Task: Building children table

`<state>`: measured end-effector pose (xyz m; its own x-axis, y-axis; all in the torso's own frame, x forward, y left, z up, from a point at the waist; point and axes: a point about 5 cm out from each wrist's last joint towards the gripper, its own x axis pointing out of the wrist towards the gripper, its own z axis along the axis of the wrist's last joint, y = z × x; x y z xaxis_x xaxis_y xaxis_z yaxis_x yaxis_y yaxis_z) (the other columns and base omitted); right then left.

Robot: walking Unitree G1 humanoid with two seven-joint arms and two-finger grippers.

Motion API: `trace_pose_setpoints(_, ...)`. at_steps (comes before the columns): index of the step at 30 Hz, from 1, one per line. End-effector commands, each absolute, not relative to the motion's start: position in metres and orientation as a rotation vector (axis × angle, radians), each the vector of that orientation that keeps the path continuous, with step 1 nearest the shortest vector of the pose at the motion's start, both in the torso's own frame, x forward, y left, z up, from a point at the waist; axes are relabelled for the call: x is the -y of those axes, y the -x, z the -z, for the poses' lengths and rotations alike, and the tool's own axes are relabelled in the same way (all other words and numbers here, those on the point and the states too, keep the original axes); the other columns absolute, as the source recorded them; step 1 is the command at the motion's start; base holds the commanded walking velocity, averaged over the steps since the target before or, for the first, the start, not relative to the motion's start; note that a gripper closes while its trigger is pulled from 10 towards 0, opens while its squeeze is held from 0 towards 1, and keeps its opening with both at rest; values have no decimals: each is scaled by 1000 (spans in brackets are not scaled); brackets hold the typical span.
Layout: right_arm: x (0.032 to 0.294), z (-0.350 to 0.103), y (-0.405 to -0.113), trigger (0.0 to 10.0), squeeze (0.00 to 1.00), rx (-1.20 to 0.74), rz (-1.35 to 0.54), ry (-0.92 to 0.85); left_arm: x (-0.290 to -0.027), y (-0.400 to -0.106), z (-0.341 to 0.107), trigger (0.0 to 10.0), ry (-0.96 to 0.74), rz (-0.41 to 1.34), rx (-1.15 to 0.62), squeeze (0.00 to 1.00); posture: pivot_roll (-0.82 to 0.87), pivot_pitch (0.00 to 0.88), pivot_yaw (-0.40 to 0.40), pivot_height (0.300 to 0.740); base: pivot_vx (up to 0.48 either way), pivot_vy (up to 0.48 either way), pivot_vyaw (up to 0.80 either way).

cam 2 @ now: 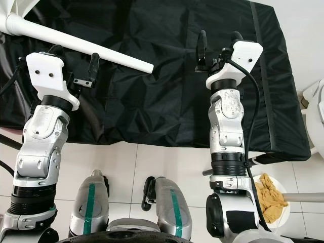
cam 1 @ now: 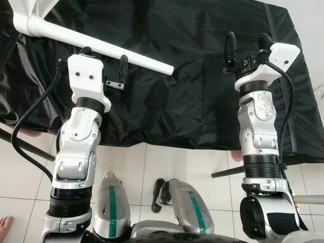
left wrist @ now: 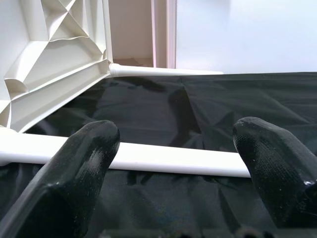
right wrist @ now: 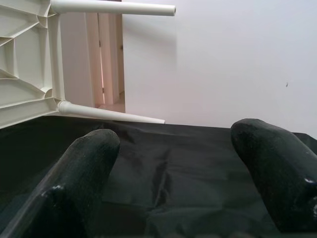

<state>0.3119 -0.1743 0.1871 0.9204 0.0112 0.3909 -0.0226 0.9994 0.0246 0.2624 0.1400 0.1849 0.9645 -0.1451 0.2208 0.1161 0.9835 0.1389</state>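
The white plastic children's table [left wrist: 49, 64] lies tipped at the far left, its ribbed underside facing me. One of its white legs [cam 1: 142, 59] slants across the black cloth toward the middle. My left gripper [cam 1: 105, 57] is open, with both fingertips just short of that leg. In the left wrist view the leg [left wrist: 178, 159] crosses just beyond the fingertips [left wrist: 91, 144]. My right gripper [cam 1: 246, 43] hovers open over bare cloth at the right with nothing between its fingers. The right wrist view shows two more table legs [right wrist: 114, 7] sticking out.
A black cloth [cam 1: 192, 91] covers the low work surface, its near edge just ahead of my arms. White tiled floor [cam 1: 177, 162] lies below. A white bucket with a yellow cloth [cam 2: 271, 200] sits on the floor at right. A person's bare foot [cam 1: 4, 225] is at the bottom left.
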Motion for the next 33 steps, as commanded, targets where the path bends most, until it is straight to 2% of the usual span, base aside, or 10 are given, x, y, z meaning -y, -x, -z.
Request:
trace_pose_setpoints(1,178,-189,-314,10000,0,412,-7,-20,-138,-264,-183,10000,-123,135,229,0,172,46,-145,740,0,0,0)
trace_pose_setpoints(19,179,-188,-313,10000,0,413,-6,-9,-141,-264,-184,10000,-116,124,226,0,172,63,-143,740,0,0,0)
trace_pose_setpoints(33,176,-204,-321,10000,0,467,-36,15,-147,-270,-192,10000,-125,108,252,0,175,71,-147,740,0,0,0)
